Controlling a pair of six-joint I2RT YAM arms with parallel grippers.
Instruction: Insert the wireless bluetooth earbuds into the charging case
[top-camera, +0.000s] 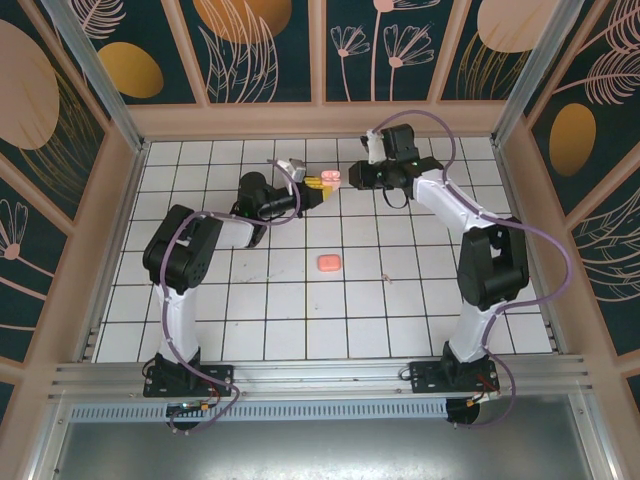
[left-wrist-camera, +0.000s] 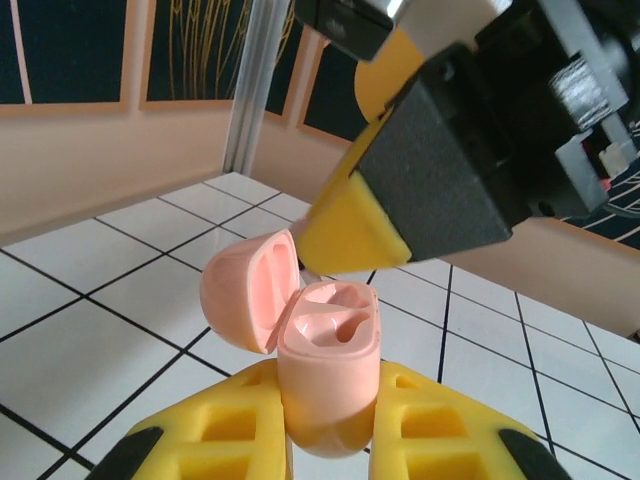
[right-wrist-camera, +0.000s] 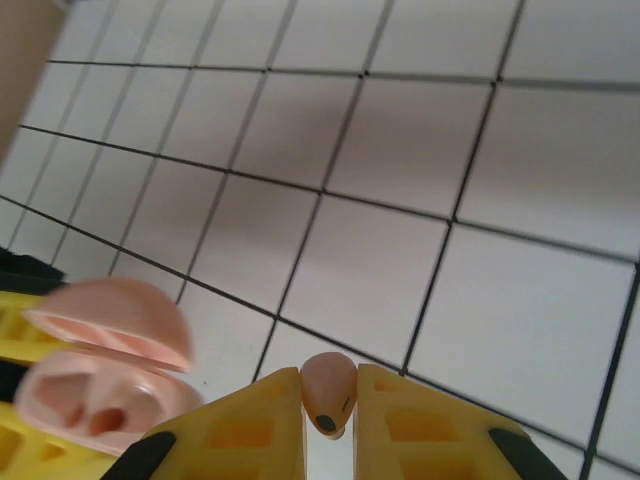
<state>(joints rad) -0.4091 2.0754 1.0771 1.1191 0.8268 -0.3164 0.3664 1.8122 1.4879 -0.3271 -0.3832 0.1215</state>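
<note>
Above the far tiles (top-camera: 200, 290), note the left gripper (left-wrist-camera: 330, 425) clamped on the open charging case (left-wrist-camera: 325, 375), lid (left-wrist-camera: 245, 290) tipped back, and the right gripper (right-wrist-camera: 330, 415) pinching one earbud (right-wrist-camera: 327, 385) close by. Treat insertion as the step in hand: align earbud over a well (left-wrist-camera: 322, 325), lower, release.

Salmon-pink earbud (right-wrist-camera: 328, 395), pale pink case (left-wrist-camera: 325, 385)
</note>
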